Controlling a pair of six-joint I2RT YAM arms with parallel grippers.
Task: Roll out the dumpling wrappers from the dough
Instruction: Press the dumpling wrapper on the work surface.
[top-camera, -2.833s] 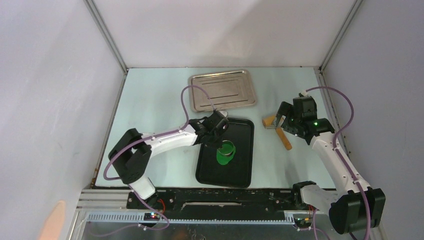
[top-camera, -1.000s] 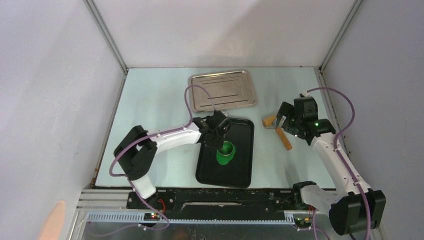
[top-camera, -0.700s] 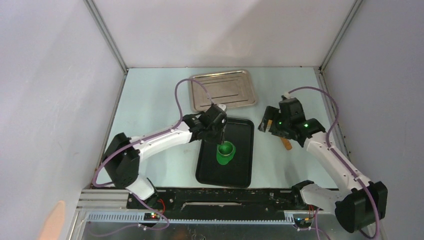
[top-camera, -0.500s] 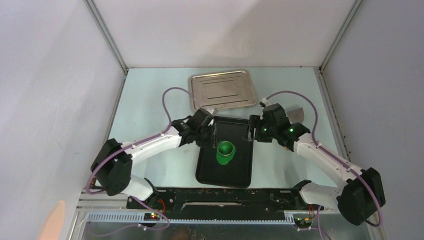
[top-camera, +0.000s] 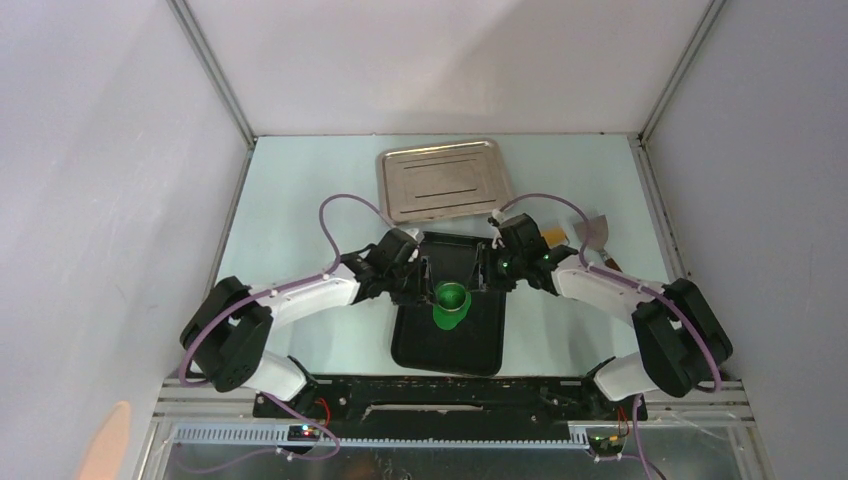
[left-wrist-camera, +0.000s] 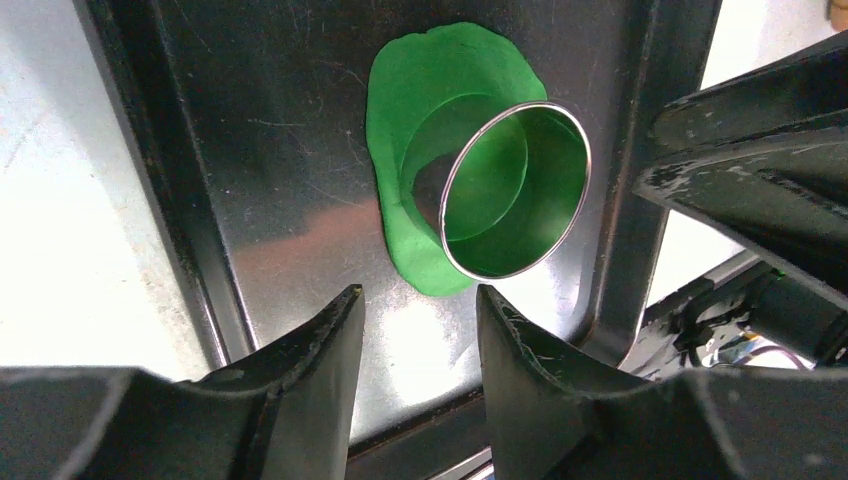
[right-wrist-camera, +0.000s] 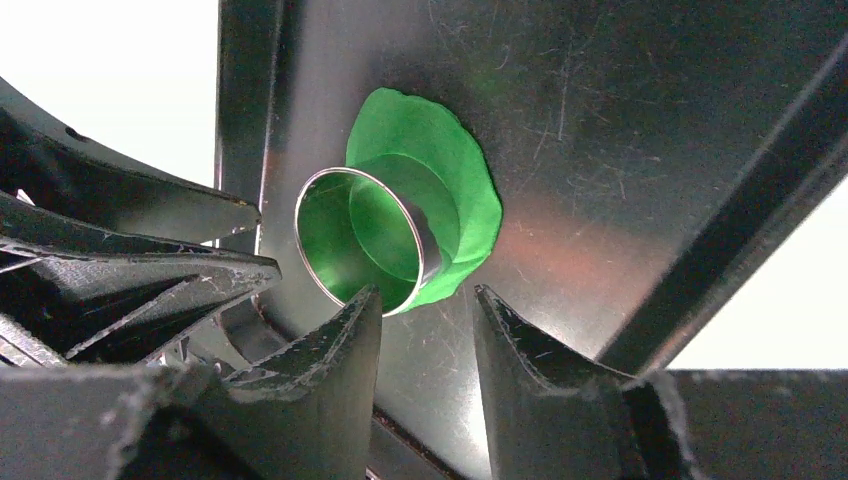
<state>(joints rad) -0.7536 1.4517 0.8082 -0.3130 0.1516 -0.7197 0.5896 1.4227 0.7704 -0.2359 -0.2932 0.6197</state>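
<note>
The dough (top-camera: 447, 312) is a flattened bright green oval on the black tray (top-camera: 470, 345). A shiny metal ring cutter (top-camera: 452, 296) stands on it, green showing inside. The dumpling wrappers are hidden; no loose disc shows. My left gripper (top-camera: 422, 284) hovers low just left of the ring, open and empty. My right gripper (top-camera: 481, 274) faces it from the right, also open and empty. In the left wrist view the dough (left-wrist-camera: 415, 210) and ring (left-wrist-camera: 515, 190) lie ahead of my left gripper (left-wrist-camera: 418, 300). In the right wrist view the ring (right-wrist-camera: 365, 240) and dough (right-wrist-camera: 460, 195) lie ahead of my right gripper (right-wrist-camera: 428, 298).
A silver tray (top-camera: 445, 180) lies at the back centre. A tan wooden roller (top-camera: 553, 235) peeks out behind the right arm, with a grey scraper (top-camera: 597, 231) beside it. The black tray's raised rim (left-wrist-camera: 625, 200) runs close to both grippers. Walls close in on three sides.
My left gripper has stayed by the ring and opened. My right arm has swung from the roller to the ring's right side, its jaws narrowing.
</note>
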